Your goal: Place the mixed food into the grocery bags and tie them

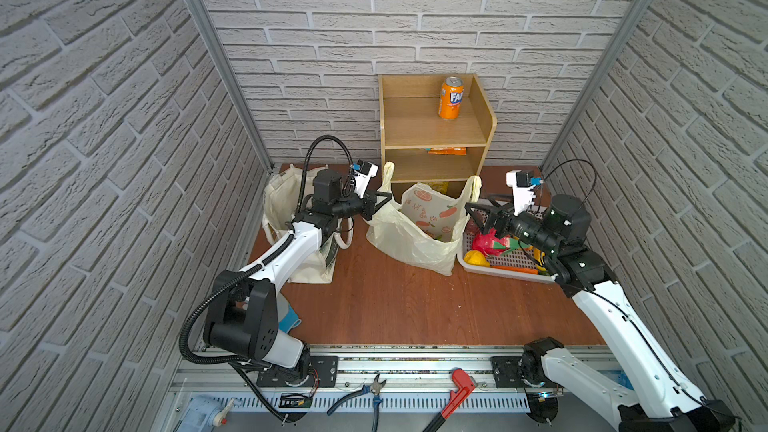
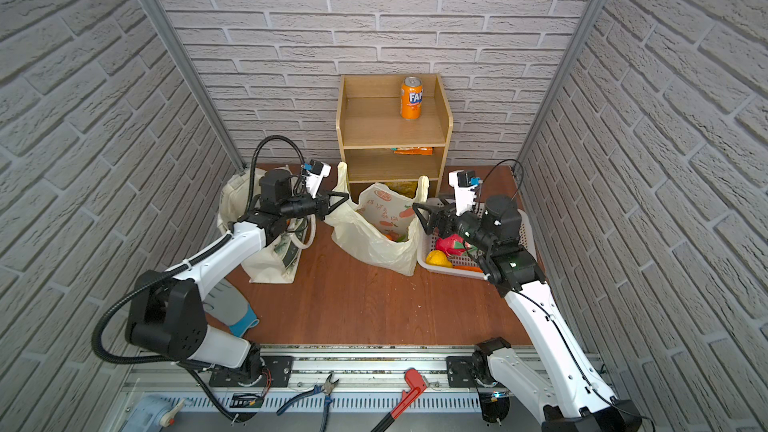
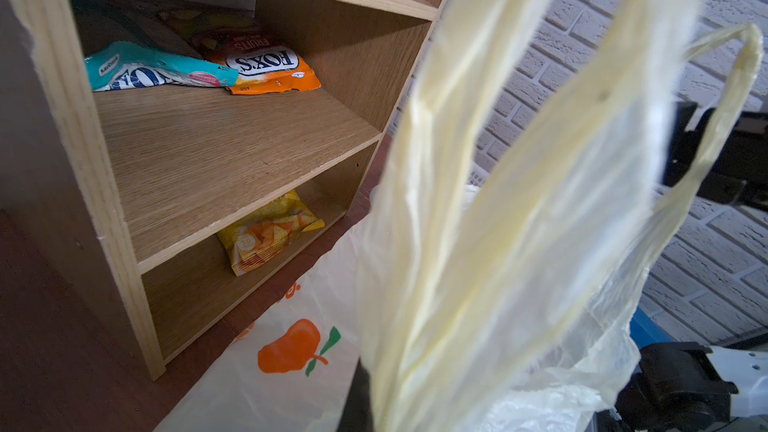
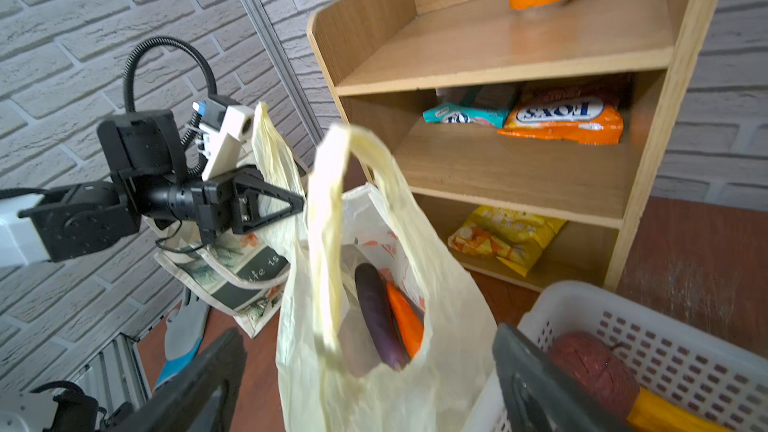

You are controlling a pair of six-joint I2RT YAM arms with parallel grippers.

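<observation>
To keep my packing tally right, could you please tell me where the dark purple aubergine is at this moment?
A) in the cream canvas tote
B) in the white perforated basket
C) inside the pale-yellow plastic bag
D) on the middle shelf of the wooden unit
C: the right wrist view looks down into the open plastic bag, where the aubergine lies against an orange toy vegetable.

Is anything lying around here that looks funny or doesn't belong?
Yes. A grey and blue glove lies on the table at the left, and pliers and a red wrench lie on the metal rail in front. None are food.
</observation>
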